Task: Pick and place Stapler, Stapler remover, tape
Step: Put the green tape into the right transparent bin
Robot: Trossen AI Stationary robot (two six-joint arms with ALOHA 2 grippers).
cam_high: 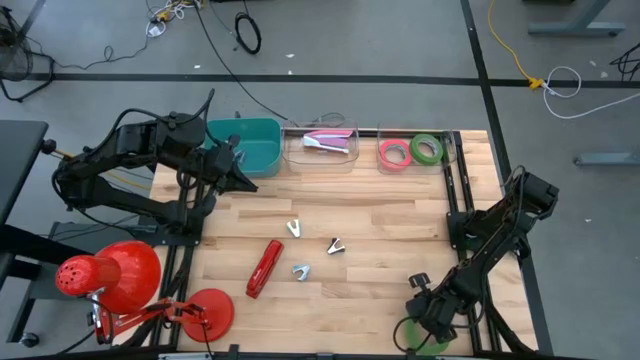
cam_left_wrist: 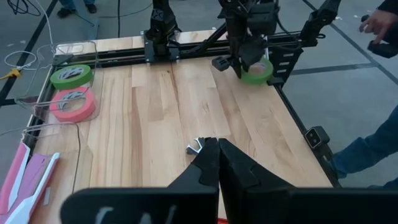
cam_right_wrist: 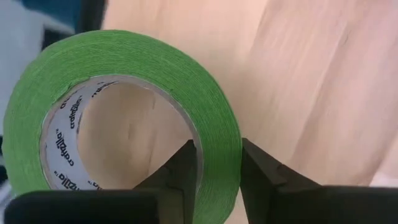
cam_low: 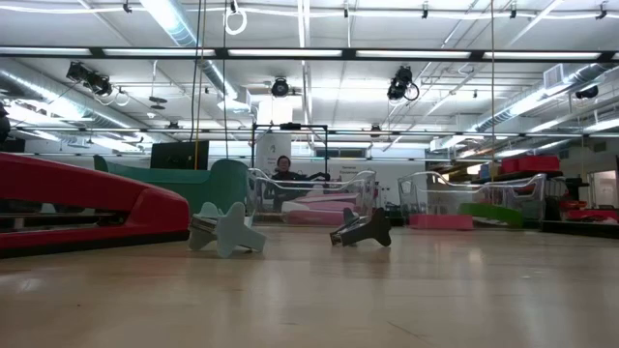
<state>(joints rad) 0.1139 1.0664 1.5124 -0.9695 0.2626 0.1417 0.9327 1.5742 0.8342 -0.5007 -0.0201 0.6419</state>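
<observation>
A green tape roll (cam_right_wrist: 124, 68) is in my right gripper (cam_right_wrist: 217, 163), which is shut on it at the table's near right corner (cam_high: 425, 330). My left gripper (cam_left_wrist: 217, 152) is shut and holds nothing, raised over the far left of the table (cam_high: 243, 178). The red stapler (cam_high: 265, 268) lies flat on the wood, with three staple removers (cam_high: 293, 229) (cam_high: 335, 245) (cam_high: 301, 270) around it. A pink tape roll (cam_high: 394, 153) and another green roll (cam_high: 427, 149) lie in a clear tray at the far right. My right gripper pinches the green roll's ring wall (cam_right_wrist: 219, 146), one finger (cam_right_wrist: 183, 171) inside the open centre and the other outside. The fingers come from above, pointing steeply down. The roll lies nearly flat in the hold (cam_left_wrist: 257, 71); whether it rests on the table I cannot tell.
A teal bin (cam_high: 248, 145) and a clear tray (cam_high: 322, 158) holding a pink-and-white stapler (cam_high: 327, 142) stand along the far edge. A red lamp stands on the table at the near left corner. Bare wood lies between the removers and my right gripper. A person's hand (cam_left_wrist: 376, 22) shows beyond the table.
</observation>
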